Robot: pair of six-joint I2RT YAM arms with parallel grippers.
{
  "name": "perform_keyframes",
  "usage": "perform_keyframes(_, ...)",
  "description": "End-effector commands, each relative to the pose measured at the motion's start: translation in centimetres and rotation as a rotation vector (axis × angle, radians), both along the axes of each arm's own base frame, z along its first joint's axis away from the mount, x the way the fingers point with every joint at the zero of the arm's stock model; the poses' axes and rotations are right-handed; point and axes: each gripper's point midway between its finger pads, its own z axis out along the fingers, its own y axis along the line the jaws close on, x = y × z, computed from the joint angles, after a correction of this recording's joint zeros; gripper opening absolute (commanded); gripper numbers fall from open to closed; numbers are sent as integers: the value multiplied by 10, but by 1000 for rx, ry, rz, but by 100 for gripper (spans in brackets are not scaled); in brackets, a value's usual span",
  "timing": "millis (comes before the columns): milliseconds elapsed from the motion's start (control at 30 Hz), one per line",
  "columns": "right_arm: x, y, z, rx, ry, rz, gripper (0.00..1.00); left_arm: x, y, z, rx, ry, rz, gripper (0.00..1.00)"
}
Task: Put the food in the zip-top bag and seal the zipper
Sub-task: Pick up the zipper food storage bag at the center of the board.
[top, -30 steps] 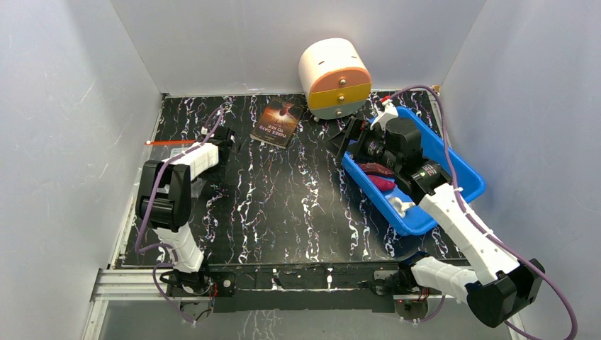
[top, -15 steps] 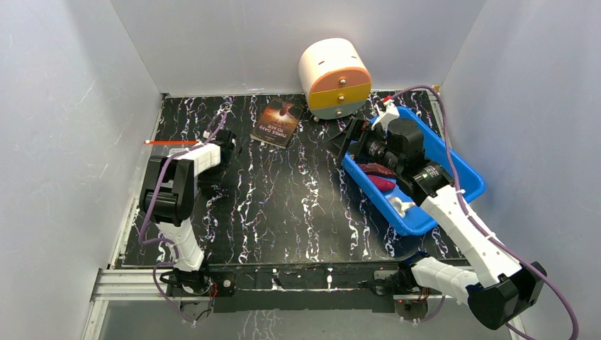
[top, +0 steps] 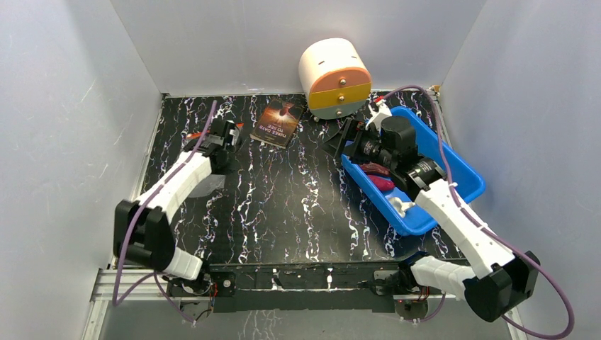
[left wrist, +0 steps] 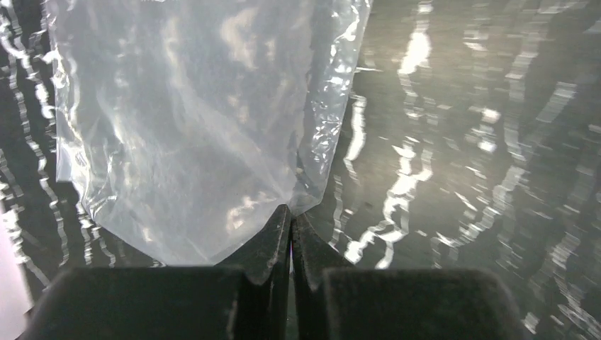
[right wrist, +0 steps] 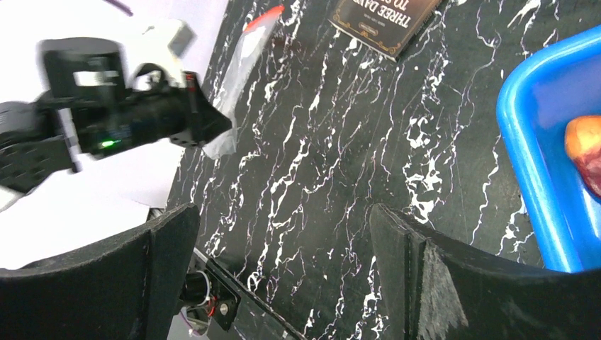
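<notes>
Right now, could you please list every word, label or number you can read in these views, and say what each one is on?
"THREE DAYS TO SEE": the title, in pale capitals on the dark cover of the book; it is small in the top view and partly cut off in the right wrist view.
Boxed small print under the title: too small to read.
Blue tray, round container, zip-top bag: no readable text.
</notes>
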Motion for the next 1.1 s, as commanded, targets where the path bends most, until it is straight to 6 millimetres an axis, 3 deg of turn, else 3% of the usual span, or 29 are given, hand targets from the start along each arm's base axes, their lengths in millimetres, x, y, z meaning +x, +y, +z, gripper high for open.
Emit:
perform_keyframes(0,14,9,15,21,-38,5,88,-19,-50,31,-301,-63,-140,0)
perform_keyframes(233,21,41,28,-5,-139,125,76,-49,-118,84,-682,-144,-382,0)
perform_keyframes(400,44,46,12,23,27,-5,76,-65,-140,110,-839,-208,-482,0)
perform_keyframes(467,48,51,12,89,70,-28,77,-69,-145,110,-877,-232,-508,0)
perform_keyframes(633,64,58,17,240,174,-136,76,-78,-149,90,-898,-194,-542,0)
perform_keyframes(733,77,61,12,236,263,-195,76,-87,-150,80,-910,-164,-562,0)
perform_keyframes(900,95,67,-23,131,423,-256,76,-97,-152,80,-943,-160,-585,0)
perform_keyframes(1067,96,78,-64,72,543,-237,71,-105,-154,80,-962,-166,-608,0)
